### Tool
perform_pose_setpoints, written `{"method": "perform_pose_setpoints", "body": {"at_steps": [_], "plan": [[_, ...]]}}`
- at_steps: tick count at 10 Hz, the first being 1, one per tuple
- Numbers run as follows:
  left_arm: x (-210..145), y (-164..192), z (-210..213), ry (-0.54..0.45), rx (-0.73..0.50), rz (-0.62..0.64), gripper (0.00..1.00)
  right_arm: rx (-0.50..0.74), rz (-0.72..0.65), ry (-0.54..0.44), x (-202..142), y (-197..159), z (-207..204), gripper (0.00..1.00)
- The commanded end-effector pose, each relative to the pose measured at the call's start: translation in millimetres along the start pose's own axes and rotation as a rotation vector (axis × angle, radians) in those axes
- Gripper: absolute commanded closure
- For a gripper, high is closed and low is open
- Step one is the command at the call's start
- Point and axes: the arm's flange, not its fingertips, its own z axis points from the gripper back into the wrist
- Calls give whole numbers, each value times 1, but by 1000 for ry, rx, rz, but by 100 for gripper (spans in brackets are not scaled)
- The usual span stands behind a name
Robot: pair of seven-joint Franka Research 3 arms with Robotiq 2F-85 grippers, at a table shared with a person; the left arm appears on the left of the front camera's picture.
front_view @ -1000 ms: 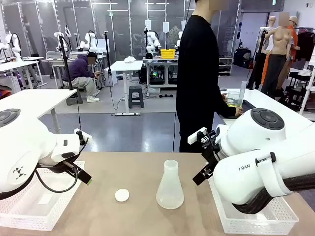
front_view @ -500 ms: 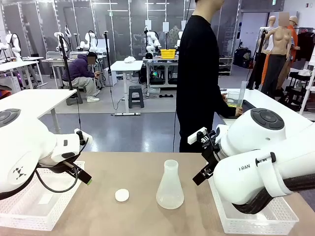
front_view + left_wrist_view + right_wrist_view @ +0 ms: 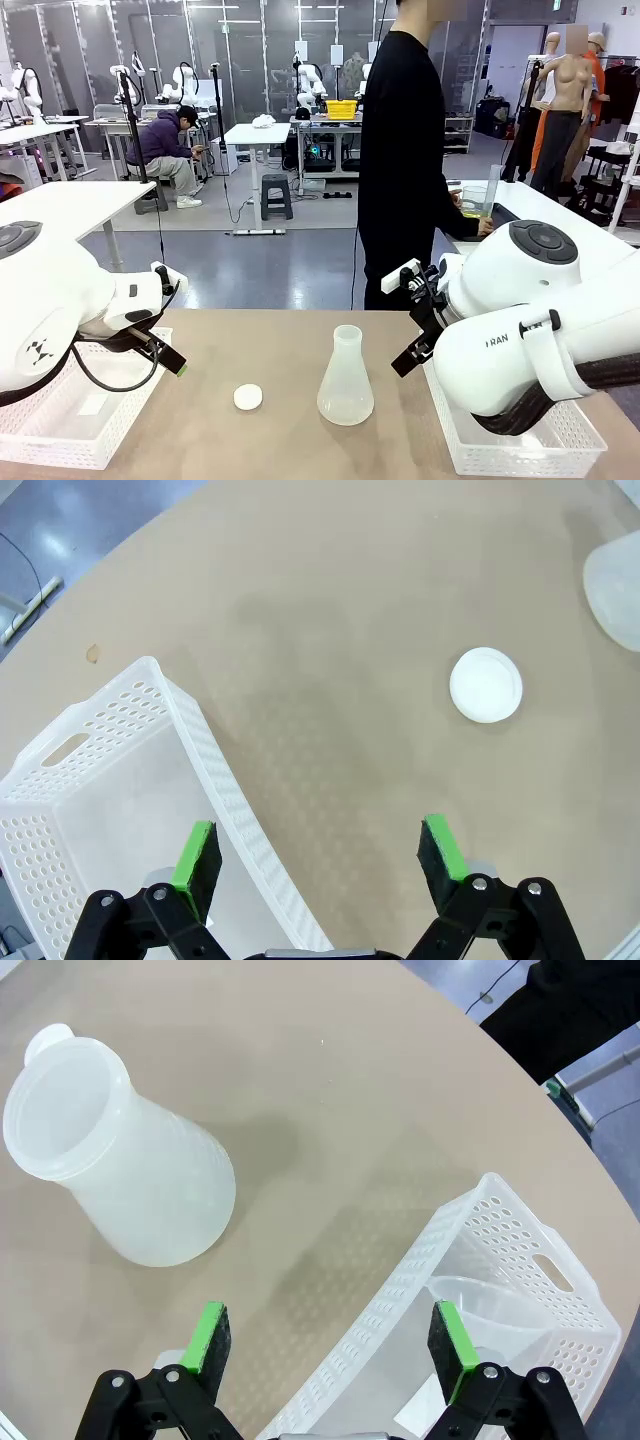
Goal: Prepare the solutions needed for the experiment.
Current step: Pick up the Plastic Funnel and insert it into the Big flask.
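Flask [image 3: 345, 380] stands upright on the table at lower centre of the front view, neck up. In the right wrist view it sits upper left of my right gripper [image 3: 330, 1335], which is nearer to it than my left gripper [image 3: 318, 845]. Both jaws are spread wide, holding nothing.

Open workshop hall: glossy grey floor [image 3: 270, 265] catching pale reflections of overhead light, dark glass-panelled back wall [image 3: 250, 50]. Furniture: a white rectangular desk [image 3: 256, 133] stands mid-room with a low grey stool [image 3: 276, 192] near it, a yellow plastic crate [image 3: 341, 109] sits on a farther bench, and a large white table [image 3: 60, 205] is at left. Nearest surface is a tan matte tabletop [image 3: 280, 350] with a curved far edge.
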Motion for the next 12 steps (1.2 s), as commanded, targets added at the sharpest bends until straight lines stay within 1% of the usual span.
{"method": "perform_pose_setpoints", "body": {"at_steps": [1, 12], "plan": [[0, 0, 0, 0, 0, 0, 0, 0, -2, 0, 0, 0, 0, 0], [0, 0, 0, 0, 0, 0, 0, 0, 0, 0, 0, 0, 0, 0]]}}
